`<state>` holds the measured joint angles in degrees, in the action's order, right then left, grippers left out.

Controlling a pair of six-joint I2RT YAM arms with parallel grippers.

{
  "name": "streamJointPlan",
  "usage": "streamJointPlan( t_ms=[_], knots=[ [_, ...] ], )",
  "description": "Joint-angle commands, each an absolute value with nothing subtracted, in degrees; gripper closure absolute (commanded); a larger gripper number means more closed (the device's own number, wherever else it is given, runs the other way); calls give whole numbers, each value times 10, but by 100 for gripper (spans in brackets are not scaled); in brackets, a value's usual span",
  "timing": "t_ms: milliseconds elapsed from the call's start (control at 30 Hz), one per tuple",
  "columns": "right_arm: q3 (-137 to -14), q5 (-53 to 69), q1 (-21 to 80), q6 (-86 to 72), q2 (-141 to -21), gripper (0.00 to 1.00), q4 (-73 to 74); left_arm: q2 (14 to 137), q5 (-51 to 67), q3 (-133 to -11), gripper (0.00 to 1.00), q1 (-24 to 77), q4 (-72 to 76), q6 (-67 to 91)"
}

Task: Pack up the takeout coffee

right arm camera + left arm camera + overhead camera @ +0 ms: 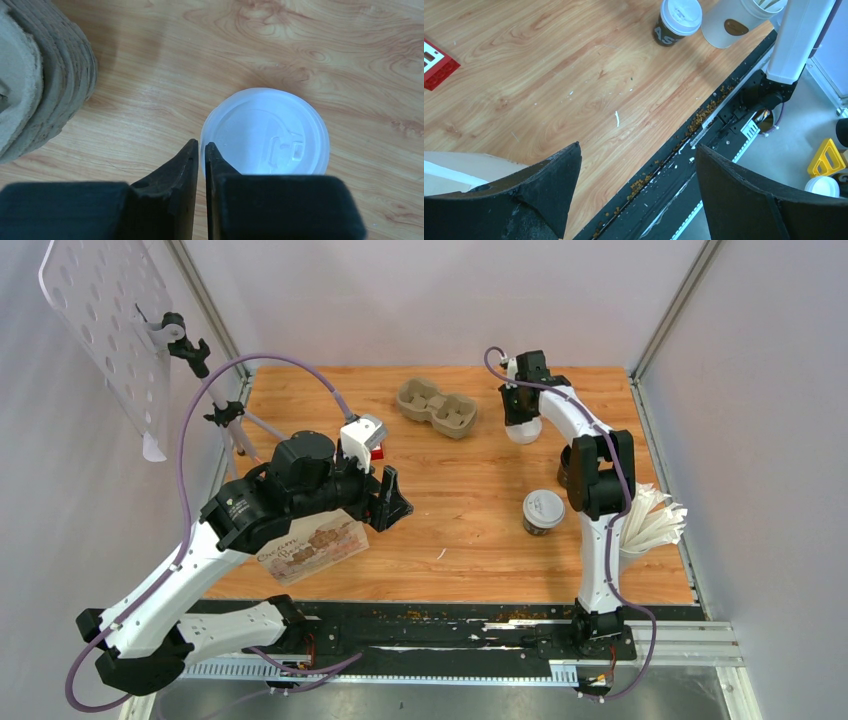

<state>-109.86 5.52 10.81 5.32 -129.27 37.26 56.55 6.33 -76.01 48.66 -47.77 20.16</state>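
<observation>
Right gripper (pixel 200 146) hangs with its fingers pressed almost together, gripping nothing, its tips at the rim of a loose white cup (pixel 265 132) lid lying just beside the pulp tray (pixel 45 80). Spread those fingers wide and centre them around the lid before you descend, or they cannot grip it. Your left gripper (pixel 636 150) gapes wide and empty, well apart from the tray. The lidded cup (pixel 543 511) stands nearer you than the tray.
</observation>
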Motion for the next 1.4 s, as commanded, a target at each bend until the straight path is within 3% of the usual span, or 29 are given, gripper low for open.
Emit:
streamJointPlan(
  t_ms=[0, 200, 333, 533, 1367],
  knots=[
    [-1129, 68, 109, 59, -1281, 87, 368, 565, 60, -766, 10, 487, -469, 191],
    [-1126, 99, 108, 51, -1281, 96, 371, 563, 62, -765, 10, 487, -467, 194],
    [-1127, 81, 108, 53, -1283, 87, 370, 560, 62, -765, 9, 487, -469, 195],
    [-1132, 73, 108, 62, -1282, 80, 372, 562, 61, -759, 10, 487, -465, 195],
    [-1134, 61, 108, 81, -1309, 80, 386, 569, 67, -753, 10, 487, -452, 193]
  ],
)
